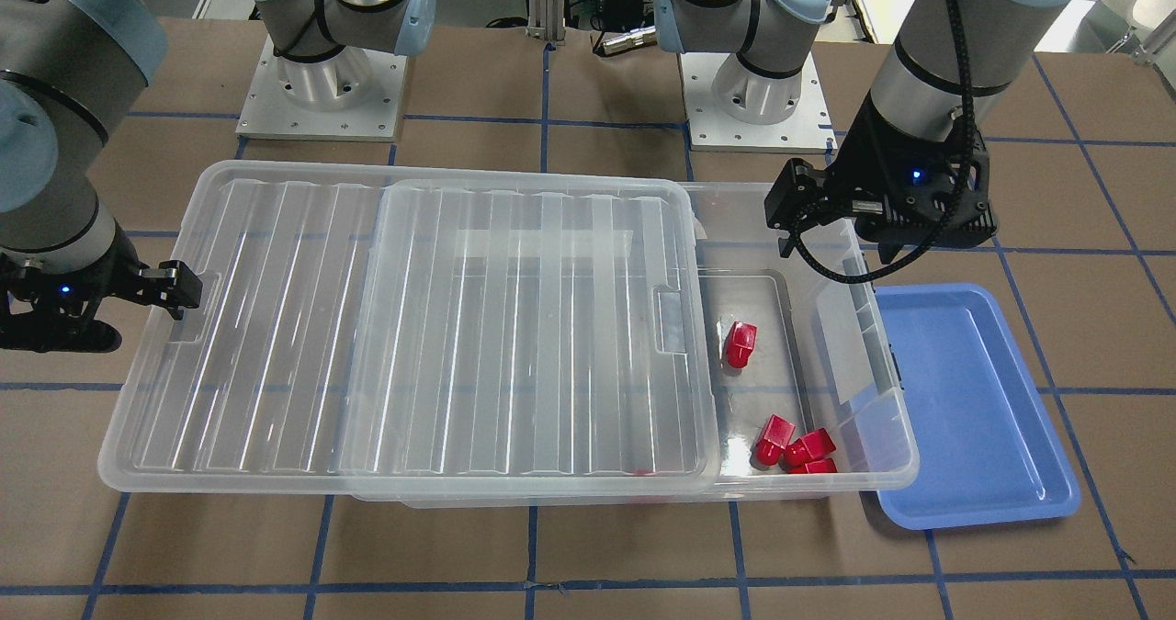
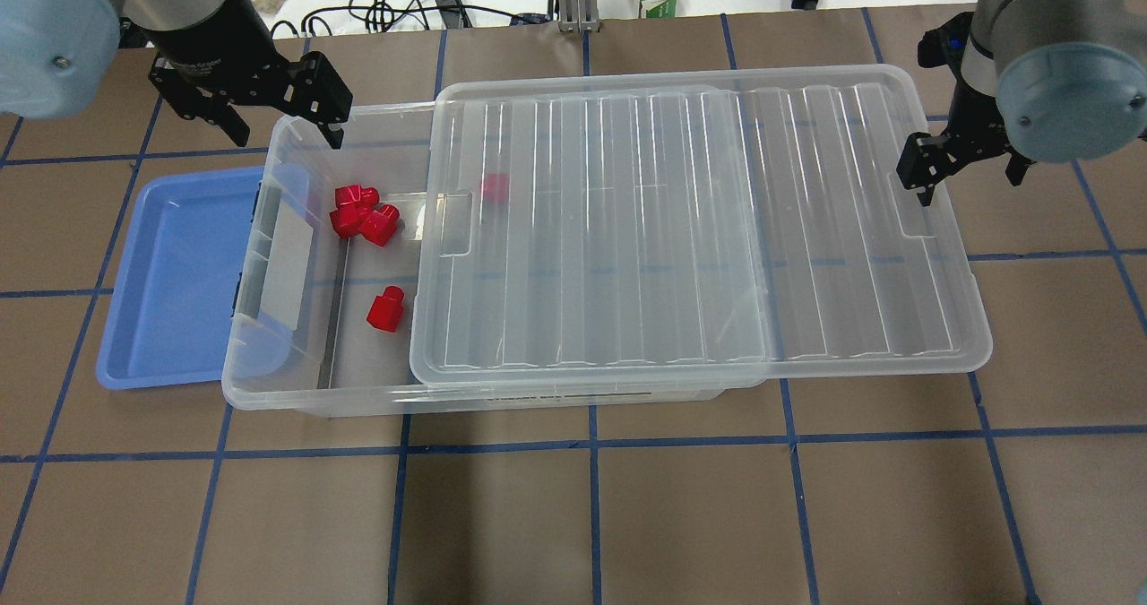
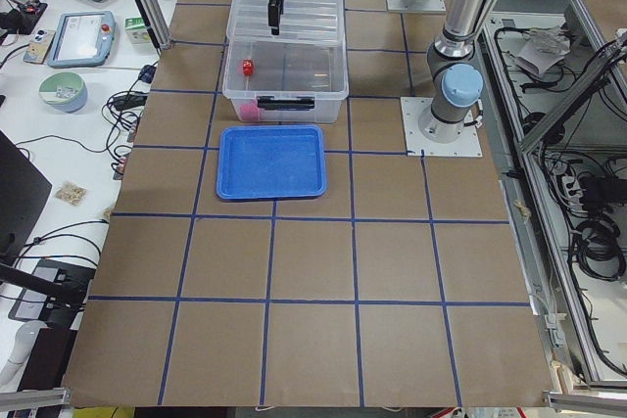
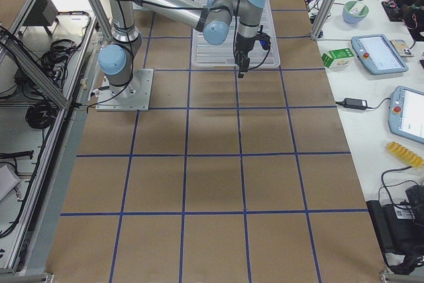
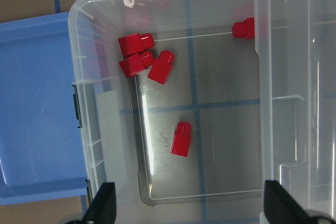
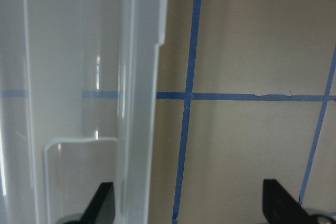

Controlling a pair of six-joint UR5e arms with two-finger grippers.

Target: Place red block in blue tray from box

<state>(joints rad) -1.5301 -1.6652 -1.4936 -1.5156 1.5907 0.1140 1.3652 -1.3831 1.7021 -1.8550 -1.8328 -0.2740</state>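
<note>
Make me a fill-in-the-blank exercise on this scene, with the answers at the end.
1. The blue tray is ____, with no block in it.
2. The lid leaves the box uncovered only at the end beside the ____.
3. In one corner of that opening, ____ red blocks lie clustered together.
4. The left gripper hangs over the opening with its jaws ____.

Missing words: empty; blue tray; three; open.

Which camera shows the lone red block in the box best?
Left wrist view: the lone red block sits close, unobstructed, seen from above. Overhead and front-facing show it smaller; the other three miss it.
</note>
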